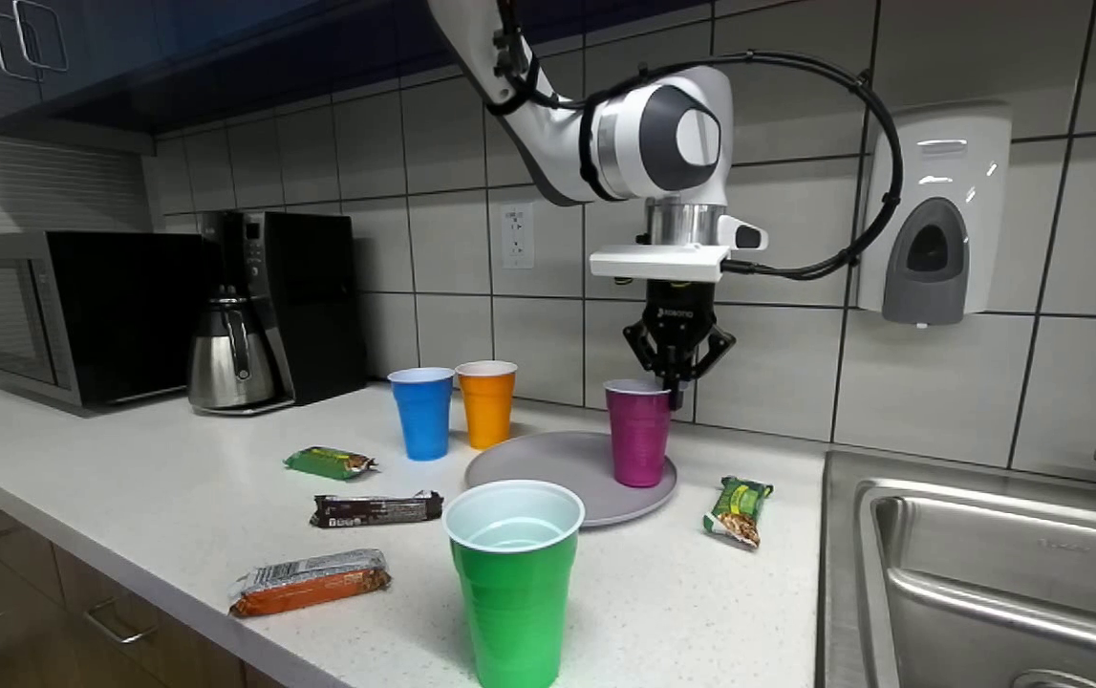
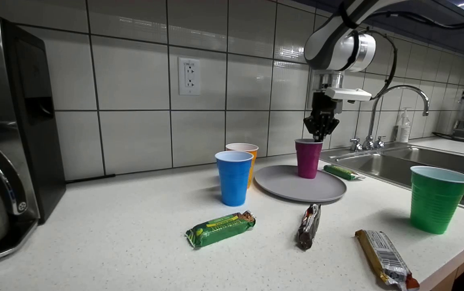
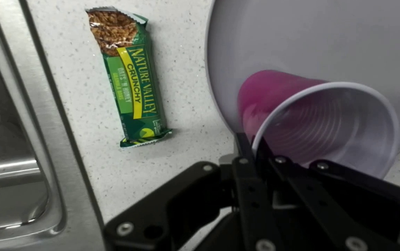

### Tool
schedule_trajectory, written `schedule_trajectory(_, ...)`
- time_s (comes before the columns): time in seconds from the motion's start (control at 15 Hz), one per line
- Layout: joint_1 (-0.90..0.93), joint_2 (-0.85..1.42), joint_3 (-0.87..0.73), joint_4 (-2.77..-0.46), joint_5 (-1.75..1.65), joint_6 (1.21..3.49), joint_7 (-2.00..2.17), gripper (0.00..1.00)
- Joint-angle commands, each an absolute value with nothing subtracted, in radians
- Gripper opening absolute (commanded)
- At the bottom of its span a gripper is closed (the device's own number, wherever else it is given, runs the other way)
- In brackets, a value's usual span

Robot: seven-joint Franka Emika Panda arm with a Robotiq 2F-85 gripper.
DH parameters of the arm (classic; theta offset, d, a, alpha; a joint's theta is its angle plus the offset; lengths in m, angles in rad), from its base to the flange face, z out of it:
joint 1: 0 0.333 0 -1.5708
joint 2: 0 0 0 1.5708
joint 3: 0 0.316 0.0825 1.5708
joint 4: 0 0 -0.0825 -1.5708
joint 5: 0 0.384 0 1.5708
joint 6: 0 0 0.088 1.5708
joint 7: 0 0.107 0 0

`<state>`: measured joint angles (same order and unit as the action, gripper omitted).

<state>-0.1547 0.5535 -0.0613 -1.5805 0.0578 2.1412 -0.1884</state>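
Wrist view is looking down into a tapered magenta plastic cup (image 3: 320, 122), its outer wall glossy and its pale lining showing fine rings and turning pinker toward the bottom. Black jaws are pinching its thick whitish rim on the side nearer a stainless-steel sink (image 3: 58, 139), one tip going inside the wall and one outside. In both exterior views the cup is standing upright near the edge of a flat, round grey plate (image 1: 538, 465) on a speckled white worktop (image 2: 134, 242). From above, the jaws are hiding a stretch of the rim, and the exact contact is getting lost in shadow. Plate and sink are both running out of the wrist frame, while a green-wrapped granola bar (image 3: 130, 76) beside the plate is lying fully in sight, its larger lettering reading Nature Valley. In an exterior view, a green plastic cup (image 1: 519, 583) is covering part of the plate's near edge, and the print on a dark brown wrapped bar (image 1: 377, 509) is coming out too small to read. In an exterior view, a blue plastic cup (image 2: 234, 178) is hiding most of an orange plastic cup (image 2: 252, 159), and a black-and-steel coffee maker (image 2: 33, 141) is being cut off at the left.
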Motion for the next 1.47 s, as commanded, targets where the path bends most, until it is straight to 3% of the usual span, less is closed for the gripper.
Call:
schedule_trajectory(0.0, -0.169, 0.545, -0.047, -1.563, 0.061, 2.108, -0.215, 0.01)
schedule_trajectory(1.4, -0.214, 0.533, -0.046, -1.511, 0.082, 2.112, -0.268, 0.01)
